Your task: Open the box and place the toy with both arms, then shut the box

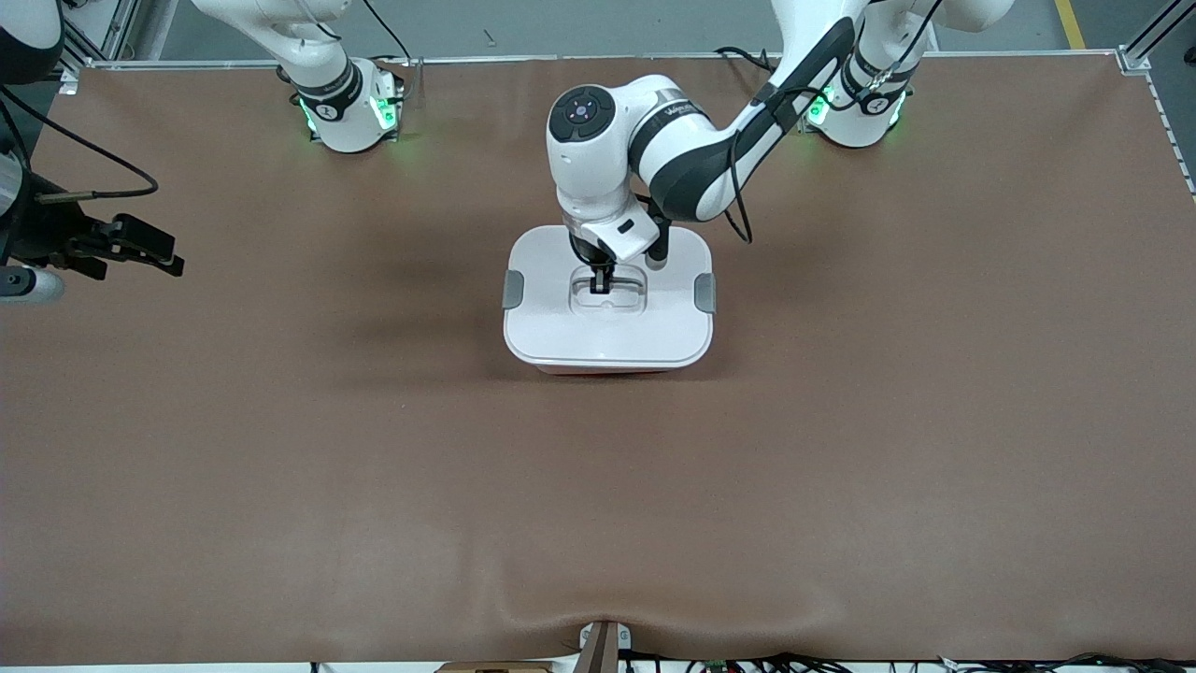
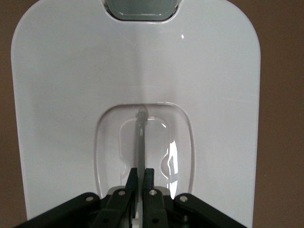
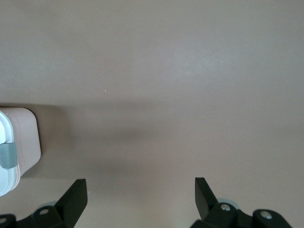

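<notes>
Table (image 1: 280,449): brown mat covering the whole surface, with the two arm bases lit green along one edge; a crease in the mat at the edge nearest the front camera
Box (image 1: 607,327): white, rounded, sitting on the mat about midway between the two arms' ends of the table; lid on and lying flat; a grey clip (image 1: 513,289) on the side toward the right arm's end and another on the side toward the left arm's end; a reddish strip shows under the box's edge nearest the front camera
Handle (image 2: 141,142): clear upright bar in the recess at the middle of the box's lid
Left gripper (image 1: 601,280): reaching down into the recess of the box's lid; fingers (image 2: 148,178) clenched on the clear handle, one on each face of the bar
Right gripper (image 3: 141,194): waiting over bare mat well apart from the box, toward the right arm's end of the table; fingers spread wide and holding nothing; a corner of the box shows at the edge of its wrist view
Toy: cannot tell where it is; it shows in no view
</notes>
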You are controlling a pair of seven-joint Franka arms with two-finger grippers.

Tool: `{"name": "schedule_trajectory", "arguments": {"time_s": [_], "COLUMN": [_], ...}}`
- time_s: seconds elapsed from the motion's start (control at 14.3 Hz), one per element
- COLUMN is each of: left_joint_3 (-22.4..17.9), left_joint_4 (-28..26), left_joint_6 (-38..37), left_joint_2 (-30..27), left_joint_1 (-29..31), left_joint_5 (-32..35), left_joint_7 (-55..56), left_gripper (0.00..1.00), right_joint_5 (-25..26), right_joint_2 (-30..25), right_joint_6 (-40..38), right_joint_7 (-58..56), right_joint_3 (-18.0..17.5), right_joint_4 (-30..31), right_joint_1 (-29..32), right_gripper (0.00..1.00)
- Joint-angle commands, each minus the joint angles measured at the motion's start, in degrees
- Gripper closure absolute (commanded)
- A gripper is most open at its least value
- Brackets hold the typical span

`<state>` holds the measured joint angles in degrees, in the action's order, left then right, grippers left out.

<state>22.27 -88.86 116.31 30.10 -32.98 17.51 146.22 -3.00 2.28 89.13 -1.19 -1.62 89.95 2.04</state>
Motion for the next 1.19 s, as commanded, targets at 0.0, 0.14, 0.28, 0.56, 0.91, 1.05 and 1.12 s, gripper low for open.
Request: {"name": "schedule_trajectory", "arguments": {"time_s": [0.0,0.14,0.28,0.56,0.91,1.05,1.12], "left_joint_3": [-0.12,-0.12,-0.12,-0.12,-0.12,-0.12,-0.21], "left_joint_4": [-0.96,-1.14,-1.14,-0.61,-0.17,0.44,0.79], "left_joint_6": [-1.26,-1.96,-1.96,-1.96,-1.96,-1.96,-1.88], "left_joint_2": [-0.83,-0.74,-0.57,-0.57,-0.39,-0.22,-0.13], "left_joint_1": [0.29,0.46,0.38,0.29,-0.06,-0.15,-0.15], "left_joint_5": [1.65,1.65,1.65,1.04,1.04,0.86,0.86], "left_joint_7": [0.03,0.03,0.11,1.43,7.40,9.68,10.91], "left_gripper": [1.00,1.00,1.00,1.00,1.00,1.00,1.00], "right_joint_5": [-0.96,-0.96,-0.96,-0.96,-0.95,-0.25,-0.17], "right_joint_2": [0.36,0.45,0.36,0.27,-0.43,-0.34,-0.26], "right_joint_6": [-0.36,-0.44,-0.36,-0.44,-0.18,1.39,1.75], "right_joint_7": [1.01,0.66,0.31,0.39,0.13,0.22,0.22], "right_joint_3": [0.56,0.39,0.13,0.12,-0.05,0.12,0.12], "right_joint_4": [-1.09,-1.10,-1.36,-1.18,-1.36,-1.45,-1.45], "right_joint_1": [-0.63,-0.46,-0.72,-2.74,-3.53,-5.82,-5.91], "right_gripper": [0.00,0.00,0.00,0.00,0.00,0.00,0.00]}}
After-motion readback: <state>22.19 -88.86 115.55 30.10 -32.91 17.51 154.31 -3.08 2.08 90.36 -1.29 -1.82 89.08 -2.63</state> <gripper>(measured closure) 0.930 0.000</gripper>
